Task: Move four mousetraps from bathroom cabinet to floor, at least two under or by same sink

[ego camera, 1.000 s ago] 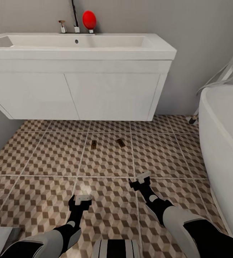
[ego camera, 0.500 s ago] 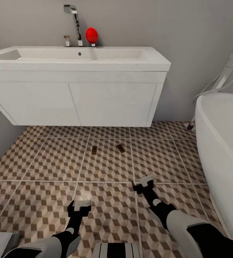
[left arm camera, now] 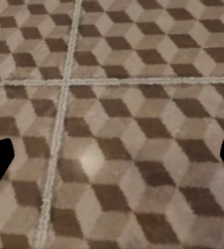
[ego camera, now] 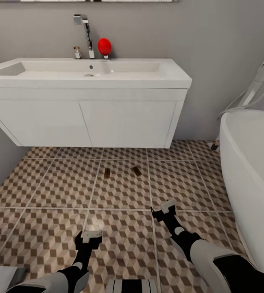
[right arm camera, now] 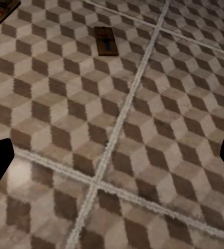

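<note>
Brown wooden mousetraps (ego camera: 107, 173) (ego camera: 136, 171) lie flat on the cube-patterned tile floor (ego camera: 46, 191), just before the long white sink (ego camera: 87, 75). Left end effector (ego camera: 90, 236) and right end effector (ego camera: 166, 207) hover spread, empty. Two remain: return to the cabinet.

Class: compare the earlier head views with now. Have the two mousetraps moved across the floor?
No. The mousetraps lie on the same tiles by the same grout lines; the camera moved.
</note>
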Tool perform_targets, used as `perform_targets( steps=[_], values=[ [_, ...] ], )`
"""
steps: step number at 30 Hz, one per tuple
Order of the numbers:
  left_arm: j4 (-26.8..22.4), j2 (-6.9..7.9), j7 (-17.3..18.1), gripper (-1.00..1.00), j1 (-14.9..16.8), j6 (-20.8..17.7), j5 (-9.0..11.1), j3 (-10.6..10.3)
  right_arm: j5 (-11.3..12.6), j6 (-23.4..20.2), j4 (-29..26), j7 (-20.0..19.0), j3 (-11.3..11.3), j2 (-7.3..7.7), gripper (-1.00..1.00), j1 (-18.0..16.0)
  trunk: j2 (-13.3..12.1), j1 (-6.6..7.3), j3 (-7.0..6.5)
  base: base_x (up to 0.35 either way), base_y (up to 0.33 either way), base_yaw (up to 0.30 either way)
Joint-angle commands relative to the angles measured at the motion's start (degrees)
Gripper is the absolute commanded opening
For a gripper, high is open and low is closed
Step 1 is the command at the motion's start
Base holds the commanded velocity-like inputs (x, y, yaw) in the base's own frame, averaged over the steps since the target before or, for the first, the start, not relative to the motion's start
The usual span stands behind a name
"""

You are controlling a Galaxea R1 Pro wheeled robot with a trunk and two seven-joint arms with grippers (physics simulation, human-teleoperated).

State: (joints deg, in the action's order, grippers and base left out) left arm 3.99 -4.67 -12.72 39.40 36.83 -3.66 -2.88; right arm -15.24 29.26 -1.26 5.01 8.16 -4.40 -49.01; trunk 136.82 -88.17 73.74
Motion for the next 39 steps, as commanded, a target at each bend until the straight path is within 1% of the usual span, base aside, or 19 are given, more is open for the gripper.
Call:
perform_targets(
  steps=[1,16,18,19,22,39],
  values=[
    [0.2,0.00,-0.6,1.00,0.1,0.3,-0.4,-0.3,-0.2,0.1,0.1,0.5,0.4,0.00,1.00,0.0,-0.4,0.23,-0.15,0.000,0.000,0.000],
    [0.2,0.97,-0.7,1.00,0.0,0.3,-0.3,-0.3,-0.2,0.1,0.1,0.5,0.4,0.01,1.00,0.1,-6.4,3.53,-2.84,0.000,0.000,0.000],
    [0.2,1.18,-0.7,1.00,0.0,0.3,-0.3,-0.3,-0.2,0.1,0.1,0.5,0.4,0.00,1.00,0.2,-7.2,3.97,-3.20,0.000,0.000,0.000],
    [0.2,1.52,-0.7,1.00,0.0,0.3,-0.2,-0.3,-0.2,0.1,0.1,0.5,0.4,0.00,1.00,0.3,-7.6,4.19,-3.38,0.000,0.000,0.000],
    [0.2,1.73,-0.7,1.00,-0.1,0.2,-0.2,-0.3,-0.2,0.1,0.1,0.5,0.4,0.00,1.00,0.3,-8.8,4.85,-3.92,0.000,0.000,0.000],
    [0.2,1.94,-0.7,1.00,-0.1,0.2,-0.2,-0.3,-0.2,0.1,0.1,0.5,0.4,-0.01,1.00,0.3,-15.6,8.58,-6.97,0.000,0.000,0.000]
  ],
)
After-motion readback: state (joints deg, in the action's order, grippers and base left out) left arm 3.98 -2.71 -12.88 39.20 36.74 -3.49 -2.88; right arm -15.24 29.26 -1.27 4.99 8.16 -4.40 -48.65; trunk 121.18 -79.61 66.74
